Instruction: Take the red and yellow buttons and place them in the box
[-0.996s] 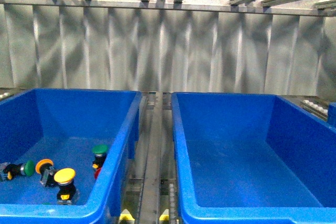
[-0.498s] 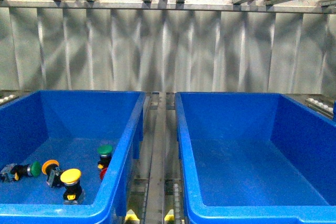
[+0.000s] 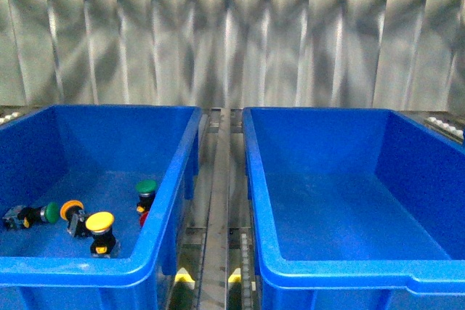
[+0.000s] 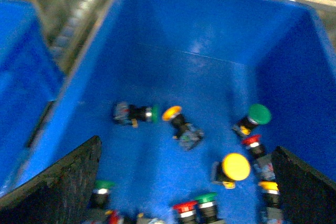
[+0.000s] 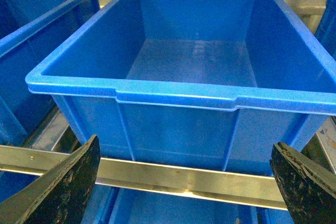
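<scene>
Left wrist view: left gripper spread wide, empty, over left crate holding yellow button, red button; right gripper likewise spread, empty, facing empty box. Buttons likely light, rigid; domed caps probably slippery, so pinch black body.

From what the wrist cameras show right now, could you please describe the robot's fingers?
The left fingers and right fingers look alike: matte black, wedge-shaped, tapering to a point, with a rough, speckled surface. No cables or markings show, and the front view shows neither arm.
</scene>
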You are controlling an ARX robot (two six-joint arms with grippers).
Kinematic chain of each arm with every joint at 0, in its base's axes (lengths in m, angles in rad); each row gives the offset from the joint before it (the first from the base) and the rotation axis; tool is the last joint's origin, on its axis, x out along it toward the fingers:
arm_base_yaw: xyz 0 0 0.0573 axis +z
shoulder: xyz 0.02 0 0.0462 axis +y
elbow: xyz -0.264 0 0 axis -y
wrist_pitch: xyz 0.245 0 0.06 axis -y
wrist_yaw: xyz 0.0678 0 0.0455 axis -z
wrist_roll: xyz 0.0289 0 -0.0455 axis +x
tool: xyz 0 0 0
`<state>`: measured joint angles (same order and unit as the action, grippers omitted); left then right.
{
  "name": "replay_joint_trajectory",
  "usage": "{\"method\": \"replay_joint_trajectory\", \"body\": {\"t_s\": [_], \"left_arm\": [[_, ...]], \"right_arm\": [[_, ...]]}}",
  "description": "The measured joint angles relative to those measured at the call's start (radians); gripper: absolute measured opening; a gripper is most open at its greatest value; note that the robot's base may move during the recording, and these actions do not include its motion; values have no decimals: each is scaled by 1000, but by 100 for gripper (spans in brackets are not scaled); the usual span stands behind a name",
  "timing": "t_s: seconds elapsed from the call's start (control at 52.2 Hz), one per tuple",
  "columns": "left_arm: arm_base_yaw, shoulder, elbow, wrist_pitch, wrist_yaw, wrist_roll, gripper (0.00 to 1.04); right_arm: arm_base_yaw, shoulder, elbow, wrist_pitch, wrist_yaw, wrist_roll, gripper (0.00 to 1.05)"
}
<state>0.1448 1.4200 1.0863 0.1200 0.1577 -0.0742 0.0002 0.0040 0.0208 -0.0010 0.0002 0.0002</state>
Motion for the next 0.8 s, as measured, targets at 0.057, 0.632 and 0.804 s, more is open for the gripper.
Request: {"method": "replay_joint_trajectory", "body": {"t_s": [0.057,0.632,0.804], "left_arm": [[-47,89,99,-29,19,2,97],[-255,569,486,-294,-37,9,97],[-274,685,616,-425,-135,19,97]], "right_arm": [[0,0,0,0,0,0,98],[0,0,0,0,0,0,98],[0,0,0,0,0,0,98]]}}
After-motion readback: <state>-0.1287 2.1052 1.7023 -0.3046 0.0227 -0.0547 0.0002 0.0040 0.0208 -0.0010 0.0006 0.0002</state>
